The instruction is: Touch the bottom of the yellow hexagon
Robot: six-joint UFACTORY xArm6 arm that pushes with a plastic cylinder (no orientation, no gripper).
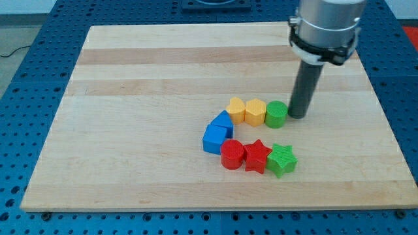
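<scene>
The yellow hexagon sits near the board's middle, in a row between a yellow heart-shaped block on its left and a green round block on its right. My tip rests on the board right beside the green round block, on its right side, about two block widths right of the hexagon. Below the row lie a blue block, a second blue block, a red round block, a red star and a green star.
The wooden board lies on a blue perforated table. The arm's grey body hangs over the board's top right.
</scene>
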